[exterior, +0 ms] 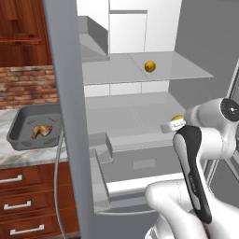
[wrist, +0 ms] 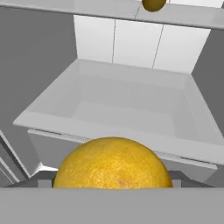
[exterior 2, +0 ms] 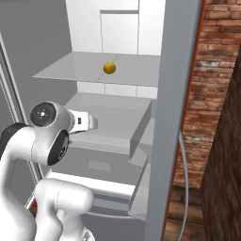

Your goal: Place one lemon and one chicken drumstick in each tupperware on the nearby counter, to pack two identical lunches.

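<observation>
While the arm reaches into the open fridge point(exterior: 140, 116), the gripper point(exterior: 172, 124) sits at the front of the middle shelf point(exterior: 135, 112) with a lemon point(exterior: 177, 118) at its tip. From the hand camera this lemon point(wrist: 113, 164) bulges up large and close, spanning the whole gap between the two grey finger parts at either side. The jaws stand wide and look closed against its flanks, so it appears grasped rather than lying loose (the actual contact is hidden behind the fruit). Beyond it lies the pale middle shelf, with the white back wall of the fridge behind.

A second lemon point(exterior: 150, 66) rests alone on the upper glass shelf point(exterior: 186, 70), well above and behind the gripper; the right base camera shows it point(exterior 2: 109, 68) near the middle of that shelf, and the gripper point(exterior 2: 92, 123) low and to its left.

Left of the grey fridge door point(exterior: 65, 116), the marbled counter point(exterior: 28, 158) carries the dark grey tupperware point(exterior: 18, 140), and a chicken drumstick point(exterior: 41, 131) lies inside it. Reddish-brown drawers point(exterior: 28, 186) with silver handles sit below, and a brick wall point(exterior: 28, 84) rises behind.
</observation>
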Tool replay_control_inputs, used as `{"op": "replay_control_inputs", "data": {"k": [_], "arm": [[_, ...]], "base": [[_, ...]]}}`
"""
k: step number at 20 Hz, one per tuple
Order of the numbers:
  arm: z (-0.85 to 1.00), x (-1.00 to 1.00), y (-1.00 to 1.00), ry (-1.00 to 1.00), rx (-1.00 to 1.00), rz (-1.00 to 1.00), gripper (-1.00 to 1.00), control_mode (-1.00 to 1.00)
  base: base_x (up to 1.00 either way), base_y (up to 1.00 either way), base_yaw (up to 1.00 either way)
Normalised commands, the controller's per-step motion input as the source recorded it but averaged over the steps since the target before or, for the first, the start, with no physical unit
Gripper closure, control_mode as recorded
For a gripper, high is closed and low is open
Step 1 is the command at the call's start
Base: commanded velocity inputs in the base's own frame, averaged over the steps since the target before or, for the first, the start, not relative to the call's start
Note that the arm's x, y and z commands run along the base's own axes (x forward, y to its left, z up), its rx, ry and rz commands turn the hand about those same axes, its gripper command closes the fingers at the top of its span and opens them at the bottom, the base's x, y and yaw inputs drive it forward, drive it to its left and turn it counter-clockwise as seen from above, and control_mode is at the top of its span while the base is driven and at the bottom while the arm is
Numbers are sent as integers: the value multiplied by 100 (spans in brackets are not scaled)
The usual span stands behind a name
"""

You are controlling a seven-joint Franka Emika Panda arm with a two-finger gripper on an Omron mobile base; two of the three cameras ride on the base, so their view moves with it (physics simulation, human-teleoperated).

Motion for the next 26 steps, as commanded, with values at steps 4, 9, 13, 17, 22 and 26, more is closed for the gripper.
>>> {"op": "replay_control_inputs", "data": {"k": [4, 9, 13, 17, 22, 26], "arm": [[98, -41, 0, 1, 0, 5, 100, -100], [51, -38, 2, 16, -2, 1, 100, 100], [0, 0, 0, 0, 0, 0, 100, 100], [0, 0, 0, 0, 0, 0, 100, 100], [0, 0, 0, 0, 0, 0, 100, 100], [0, 0, 0, 0, 0, 0, 100, 100]], "base": [[0, 0, 0], [-14, 1, 0], [-95, 15, 5], [-100, 27, 4], [-100, 47, 2], [-63, 100, 0]]}}
